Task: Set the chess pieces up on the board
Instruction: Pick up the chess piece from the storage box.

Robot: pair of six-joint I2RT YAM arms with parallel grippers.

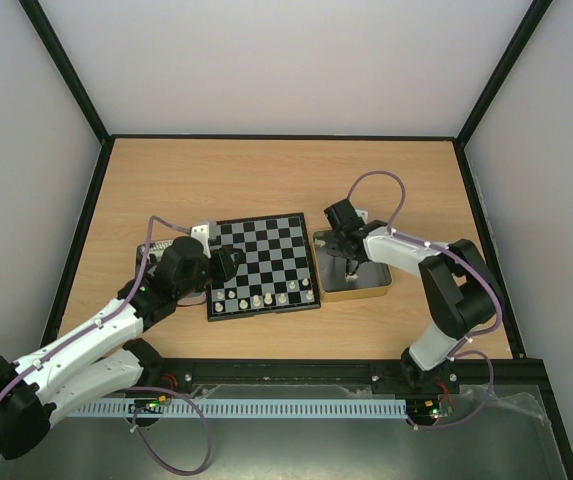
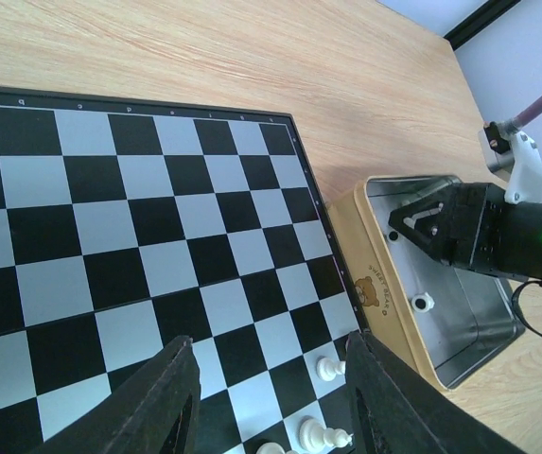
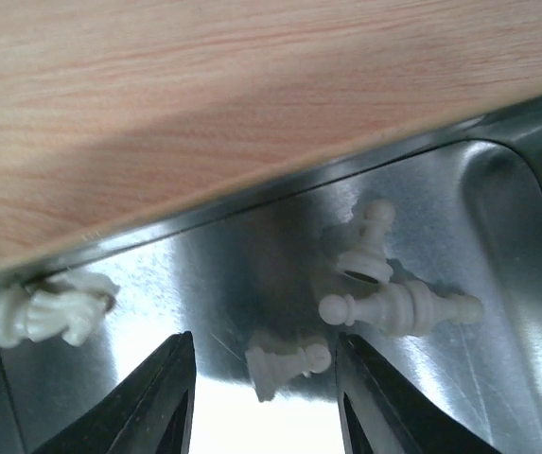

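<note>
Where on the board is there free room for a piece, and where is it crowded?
Free: the board from its far border down to the middle rows. Crowded: the near row of white pieces, beside the left gripper.

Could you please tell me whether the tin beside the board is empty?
Not empty. The right wrist view shows several white pieces lying in the tin, one between the fingers of the right gripper.

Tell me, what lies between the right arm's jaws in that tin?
One cream-white pawn, lying on its side on the floor of the tin; the right wrist view shows it between the open jaws.
</note>
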